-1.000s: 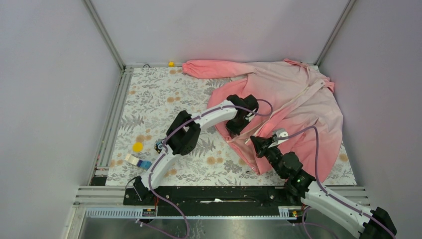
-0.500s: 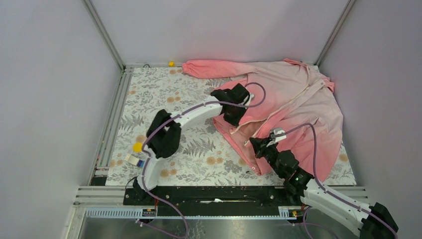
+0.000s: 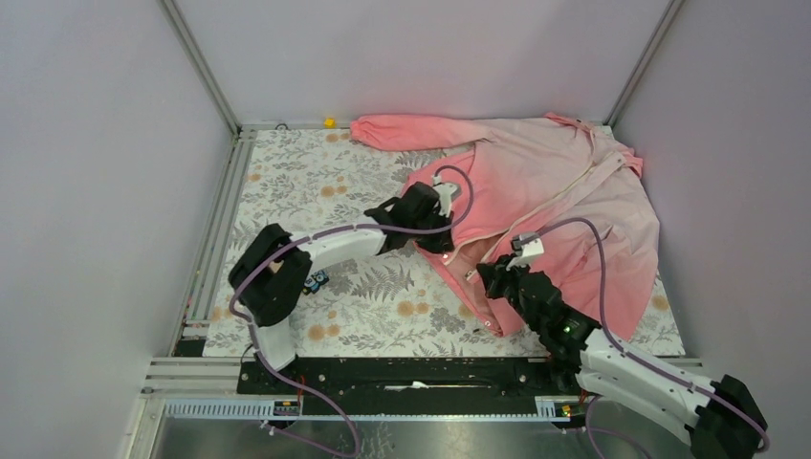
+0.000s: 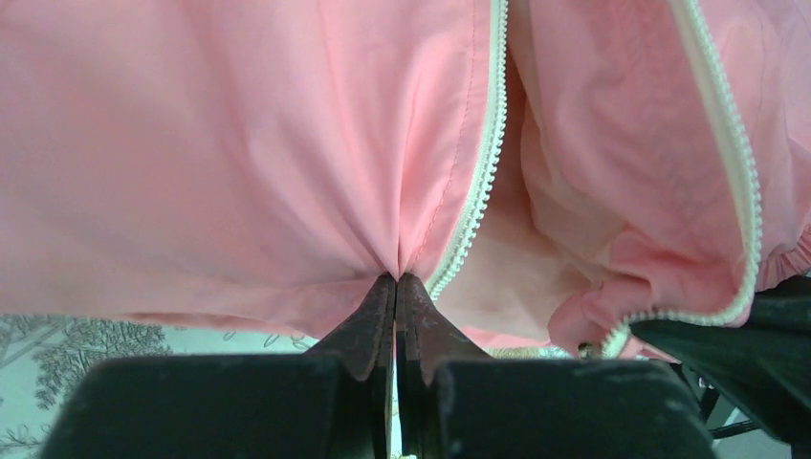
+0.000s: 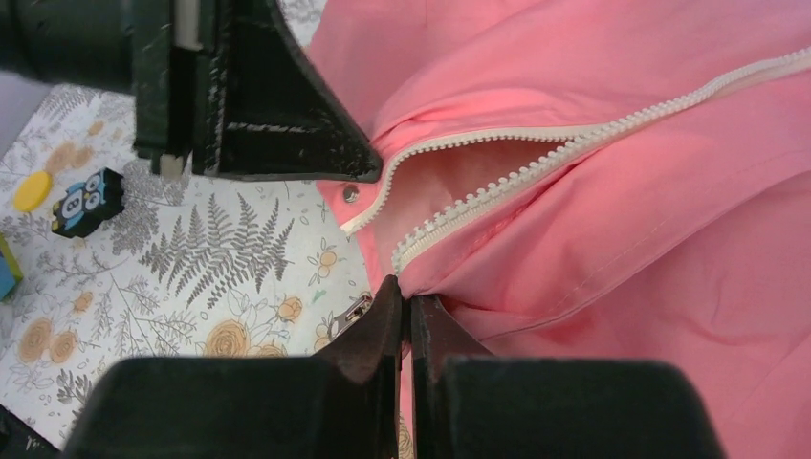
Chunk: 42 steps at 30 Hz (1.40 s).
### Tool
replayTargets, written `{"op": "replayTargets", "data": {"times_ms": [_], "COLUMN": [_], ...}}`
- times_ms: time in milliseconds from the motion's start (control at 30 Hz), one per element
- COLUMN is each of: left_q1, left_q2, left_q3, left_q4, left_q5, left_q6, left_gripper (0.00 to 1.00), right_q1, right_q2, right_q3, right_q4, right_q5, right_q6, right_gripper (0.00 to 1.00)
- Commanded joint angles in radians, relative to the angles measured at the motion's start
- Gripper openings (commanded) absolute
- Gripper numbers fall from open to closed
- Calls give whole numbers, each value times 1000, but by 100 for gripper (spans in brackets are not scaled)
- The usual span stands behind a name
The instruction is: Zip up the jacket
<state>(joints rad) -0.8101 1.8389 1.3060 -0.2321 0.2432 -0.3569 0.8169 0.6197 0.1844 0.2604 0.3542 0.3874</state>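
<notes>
The jacket [image 3: 574, 191] sprawls over the tabletop's [image 3: 316, 191] right half, collar toward the far right corner. Its zipper [image 5: 497, 182] runs from there back to the hem near the middle. Both claws are pinched tight on fabric at the hem end, the left claw [image 4: 396, 279] on one side of the parted zipper and the right claw [image 5: 406, 292] on the other. The right wrist view shows a small metal piece [image 5: 350, 313], probably the slider, just beside that claw.
</notes>
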Motion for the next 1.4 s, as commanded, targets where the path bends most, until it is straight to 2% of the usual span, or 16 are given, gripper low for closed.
{"op": "replayTargets", "data": {"times_ms": [0,133,267,433,533,733,1033,1267,1367], "left_q1": [-3,-4,-18,-52,-78,-113,-133,-132,-132], "left_q2": [-156,-207,-240,-232,-216,-203,-166,-146,-138], "left_q3": [-211,-344,-438,-493,-522,-513,-475,-437,-431], "left_q4": [519,752,911,1007,1092,1109,1044,996,993], "left_q5": [-72,-120,-179,-263,-294,-315,-331,-305,-285], "left_q6": [-101,-129,-145,-169,-184,-190,-206,-218,-223], "left_gripper": [0,0,0,0,0,0,0,0,0], "right_q1": [-14,-41,-106,-106,-107,-107,-107,-105,-106], "right_q2": [68,112,134,201,249,329,291,358,408], "right_q3": [39,-17,-58,-60,-96,-132,-182,-219,-223], "right_q4": [53,209,329,415,555,684,748,901,977], "right_q5": [-25,-48,-162,-195,-228,-162,-103,-171,-156], "right_q6": [31,-26,-77,-162,-181,-210,-228,-297,-321], "right_gripper": [0,0,0,0,0,0,0,0,0]}}
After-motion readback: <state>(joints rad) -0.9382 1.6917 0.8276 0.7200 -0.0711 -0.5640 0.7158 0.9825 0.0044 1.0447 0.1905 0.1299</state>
